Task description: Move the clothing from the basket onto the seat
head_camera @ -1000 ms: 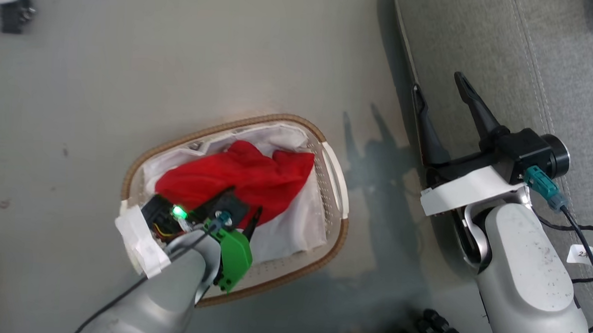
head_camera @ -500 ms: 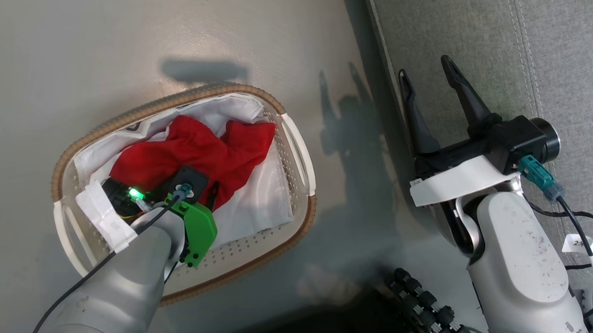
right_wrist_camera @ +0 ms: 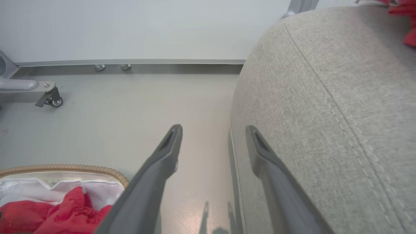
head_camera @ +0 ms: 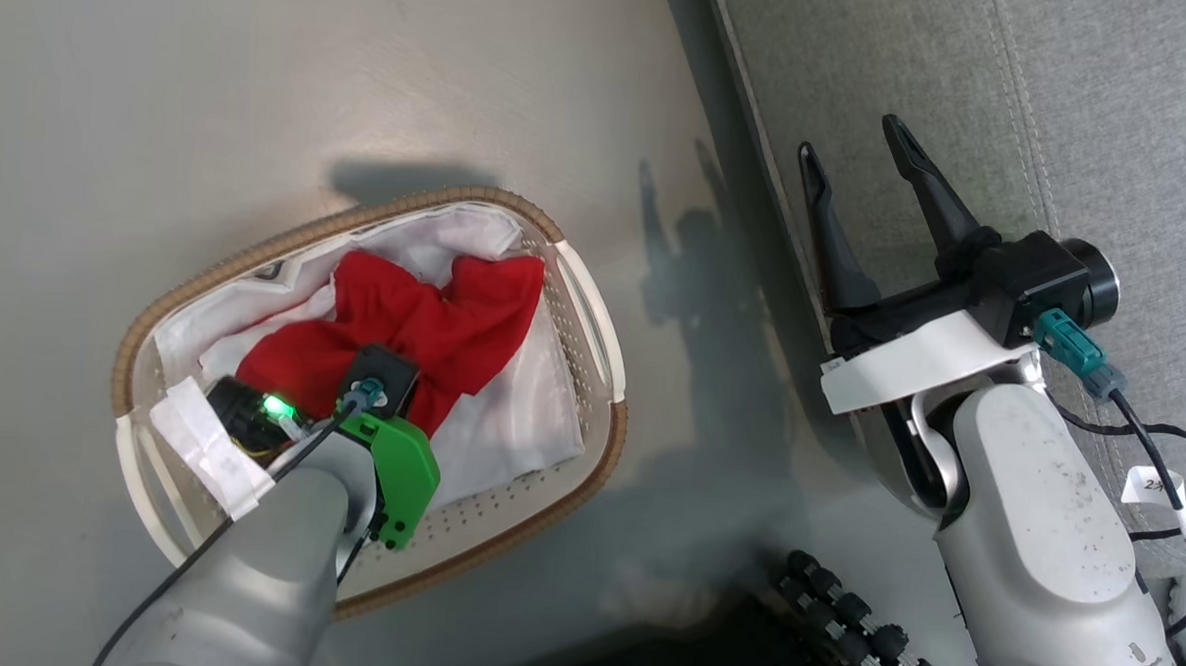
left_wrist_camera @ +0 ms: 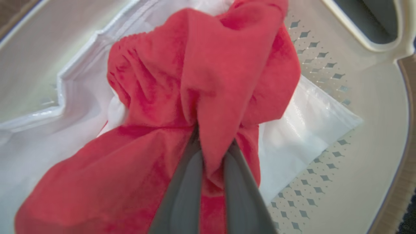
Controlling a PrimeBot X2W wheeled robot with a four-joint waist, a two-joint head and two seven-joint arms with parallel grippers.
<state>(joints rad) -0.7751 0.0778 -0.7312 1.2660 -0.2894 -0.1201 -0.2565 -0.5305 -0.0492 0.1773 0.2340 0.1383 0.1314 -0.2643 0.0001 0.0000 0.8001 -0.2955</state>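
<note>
Lying bunched up, the red garment [left_wrist_camera: 208,81] is in the basket [head_camera: 408,203] on the white liner [head_camera: 509,419], with a fold pinched tight between the fingers of the left gripper [left_wrist_camera: 213,139]. Basket's on the floor [head_camera: 264,78] just beside the grey seat [head_camera: 1063,113], and the right gripper [head_camera: 851,139] hangs over that seat's edge with its fingers spread apart, well clear of the basket.

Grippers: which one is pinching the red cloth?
The left gripper, shut on the red clothing inside the basket. The right gripper hangs open and empty.
</note>
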